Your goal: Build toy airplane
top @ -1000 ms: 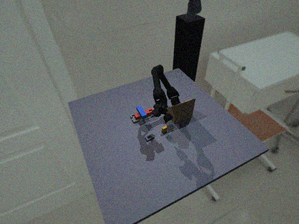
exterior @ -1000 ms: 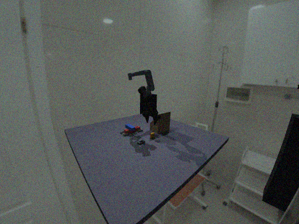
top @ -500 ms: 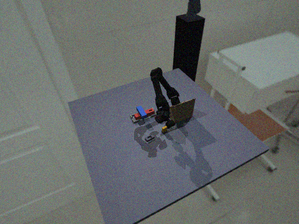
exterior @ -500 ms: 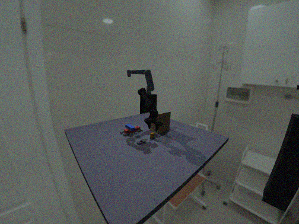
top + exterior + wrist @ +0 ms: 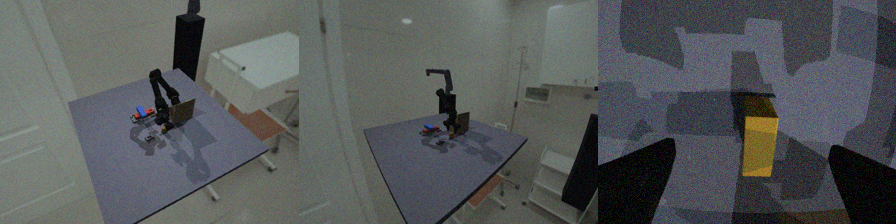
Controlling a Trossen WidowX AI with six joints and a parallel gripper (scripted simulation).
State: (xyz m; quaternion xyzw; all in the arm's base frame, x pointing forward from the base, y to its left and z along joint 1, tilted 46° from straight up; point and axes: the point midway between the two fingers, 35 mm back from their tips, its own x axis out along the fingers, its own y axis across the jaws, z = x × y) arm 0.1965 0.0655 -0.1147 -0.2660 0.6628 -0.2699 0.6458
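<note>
The red fuselage [image 5: 150, 111] [image 5: 436, 128] lies in the grey cradle [image 5: 134, 121] at the left of the arm. The blue wing [image 5: 141, 111] [image 5: 429, 127] lies across its top; whether its tab is fully down is too small to tell. The yellow tail fin [image 5: 164, 129] [image 5: 451, 135] [image 5: 760, 150] stands apart from the fuselage, on the table side nearer the cameras, with something dark at its base. My gripper [image 5: 165, 124] [image 5: 451, 130] [image 5: 755, 151] is open and empty, low over the fin. In the wrist view the fin shows between the two spread fingertips, touching neither.
A brown upright panel [image 5: 182, 112] [image 5: 463, 122] stands close to the right of the gripper. A small dark holder [image 5: 149, 138] [image 5: 441, 143] lies on the table in front of the cradle, left of the fin. Arm shadows cross the table [image 5: 124, 184] [image 5: 429, 178].
</note>
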